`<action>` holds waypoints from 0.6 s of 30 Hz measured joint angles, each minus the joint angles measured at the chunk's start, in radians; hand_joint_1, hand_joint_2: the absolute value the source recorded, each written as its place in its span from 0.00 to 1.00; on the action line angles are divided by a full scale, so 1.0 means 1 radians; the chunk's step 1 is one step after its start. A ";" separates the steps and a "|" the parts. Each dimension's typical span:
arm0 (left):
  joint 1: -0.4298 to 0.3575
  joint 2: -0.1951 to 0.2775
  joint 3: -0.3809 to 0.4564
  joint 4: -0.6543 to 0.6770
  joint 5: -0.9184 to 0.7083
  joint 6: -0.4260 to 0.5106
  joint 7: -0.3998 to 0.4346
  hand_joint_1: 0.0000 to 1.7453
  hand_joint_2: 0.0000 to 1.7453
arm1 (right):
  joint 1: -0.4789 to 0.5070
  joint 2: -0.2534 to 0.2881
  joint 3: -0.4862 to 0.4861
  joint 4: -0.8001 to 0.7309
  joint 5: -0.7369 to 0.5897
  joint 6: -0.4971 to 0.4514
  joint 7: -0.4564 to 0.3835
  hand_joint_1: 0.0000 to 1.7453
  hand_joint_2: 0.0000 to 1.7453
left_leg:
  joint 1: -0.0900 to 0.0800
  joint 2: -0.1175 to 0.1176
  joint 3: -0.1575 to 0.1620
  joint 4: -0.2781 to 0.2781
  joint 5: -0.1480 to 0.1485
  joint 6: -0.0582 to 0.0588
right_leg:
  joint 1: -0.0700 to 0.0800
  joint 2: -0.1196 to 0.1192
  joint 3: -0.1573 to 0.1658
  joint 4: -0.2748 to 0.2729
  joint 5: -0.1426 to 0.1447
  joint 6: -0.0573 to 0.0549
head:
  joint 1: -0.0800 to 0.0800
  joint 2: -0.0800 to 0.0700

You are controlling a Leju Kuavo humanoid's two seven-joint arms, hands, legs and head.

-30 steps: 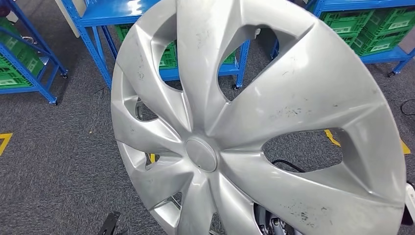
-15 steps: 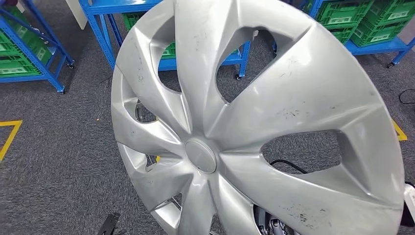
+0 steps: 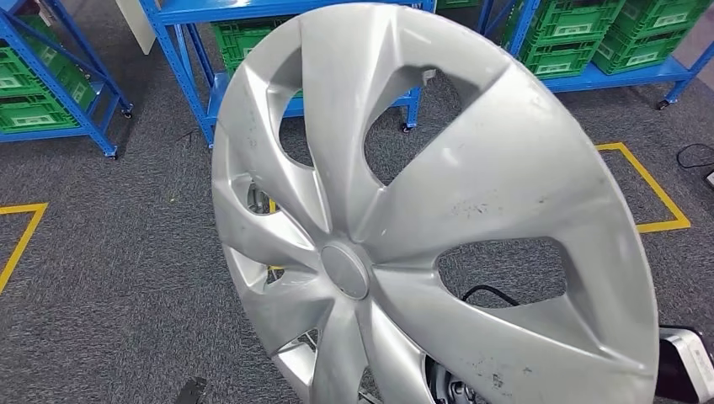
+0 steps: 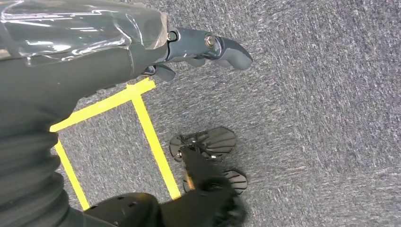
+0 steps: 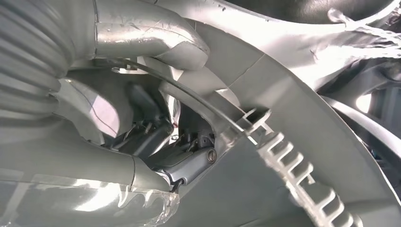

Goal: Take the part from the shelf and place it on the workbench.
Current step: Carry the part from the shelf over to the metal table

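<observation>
- One silver wheel cover (image 3: 421, 219) fills the head view, carried tilted above the grey carpet (image 3: 101, 278), off the shelf and not yet on a workbench.
- Right hand (image 5: 156, 137) grips its back rim from behind; the hold looks firm.
- Left hand (image 4: 198, 47) hangs free over the floor, fingers loosely curled, holding nothing.
- Blue shelves (image 3: 181, 50) with green crates (image 3: 572, 34) stand far behind.
- Carry it steadily, I judge, keeping it level and off the racks.

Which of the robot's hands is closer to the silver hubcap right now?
Right. The right hand grips the hubcap from behind, fingers on its back. The left hand hangs over the carpet, holding nothing, away from it.
</observation>
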 joint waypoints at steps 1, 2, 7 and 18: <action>0.002 0.002 0.001 0.000 -0.001 -0.001 -0.005 0.00 1.00 | 0.011 0.001 -0.001 -0.006 0.011 -0.001 -0.009 0.71 1.00 | -0.003 -0.001 0.029 -0.045 -0.009 0.006 | 0.001 -0.001 -0.003 0.001 0.003 0.005 | 0.000 0.000; 0.005 0.004 0.003 0.001 -0.001 -0.003 -0.011 0.00 1.00 | 0.024 0.001 -0.002 -0.013 0.024 -0.001 -0.020 0.71 1.00 | -0.007 -0.001 0.045 -0.074 -0.019 0.012 | 0.001 -0.003 -0.006 0.001 0.007 0.011 | 0.000 0.000; 0.030 0.007 0.008 0.008 0.000 -0.016 -0.034 0.00 1.00 | 0.085 -0.003 -0.007 -0.039 0.078 0.017 -0.066 0.71 1.00 | -0.003 0.006 0.041 -0.113 -0.003 0.044 | -0.001 -0.001 -0.062 0.093 -0.041 0.019 | 0.003 0.000; 0.050 0.009 0.011 0.016 0.001 -0.025 -0.046 0.00 1.00 | 0.137 -0.029 -0.007 -0.044 0.098 0.036 -0.097 0.71 1.00 | -0.010 0.004 -0.015 -0.073 0.017 0.020 | -0.009 0.007 -0.005 0.026 -0.026 0.024 | 0.002 0.000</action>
